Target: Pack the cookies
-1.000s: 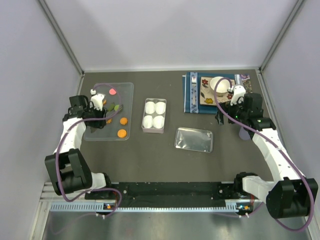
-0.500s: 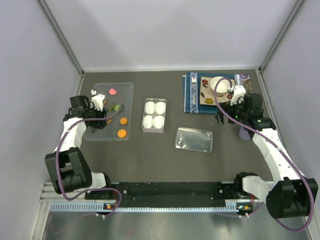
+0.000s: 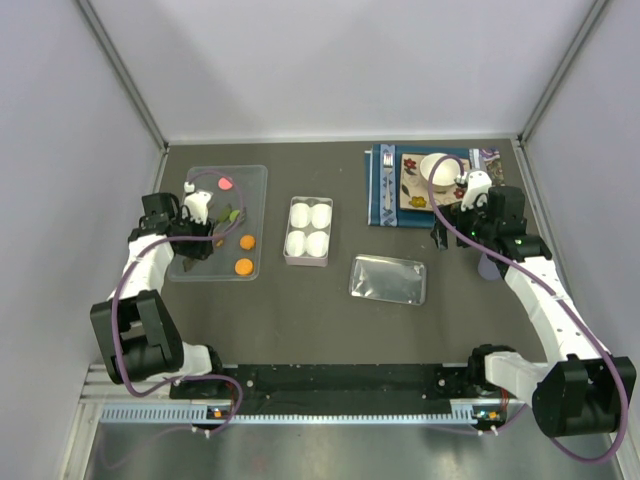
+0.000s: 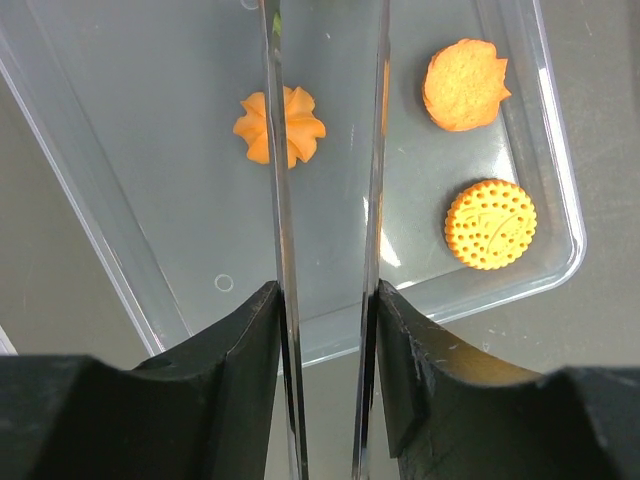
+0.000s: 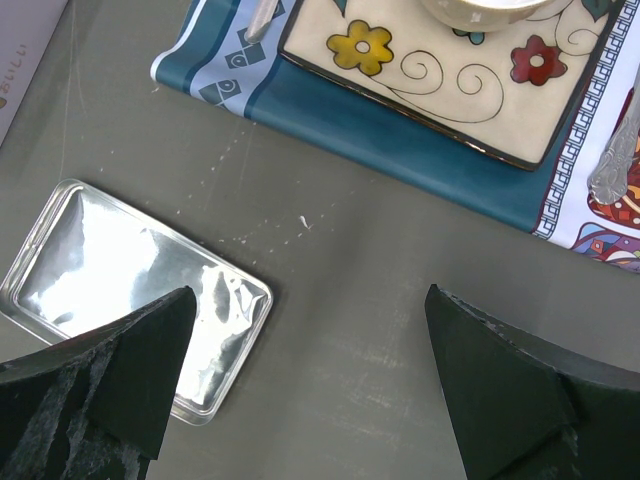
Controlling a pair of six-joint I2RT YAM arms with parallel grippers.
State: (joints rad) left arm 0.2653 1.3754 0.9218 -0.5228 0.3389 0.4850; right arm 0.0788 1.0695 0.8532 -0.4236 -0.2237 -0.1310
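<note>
Several cookies lie in a clear tray (image 3: 255, 180) at the left: a pink one (image 3: 224, 184), a green one (image 3: 232, 214) and two orange ones (image 3: 247, 241) (image 3: 243, 266). The left wrist view shows an orange flower-shaped cookie (image 4: 280, 127), a leaf-shaped one (image 4: 465, 85) and a round one (image 4: 490, 224). My left gripper (image 3: 205, 225) (image 4: 325, 300) hangs over the tray, shut on tongs (image 4: 283, 220); their tips run out of view. The white four-cup box (image 3: 308, 231) stands mid-table. My right gripper (image 3: 447, 232) (image 5: 310, 300) is open and empty.
A silver tray (image 3: 389, 279) (image 5: 130, 270) lies right of the box. A blue place mat (image 3: 385, 195) (image 5: 400, 130) with a patterned plate (image 5: 440, 75), a cup (image 3: 437, 166) and cutlery sits at the back right. Walls stand close on both sides.
My left gripper has shifted very slightly over the tray. The right arm has not moved.
</note>
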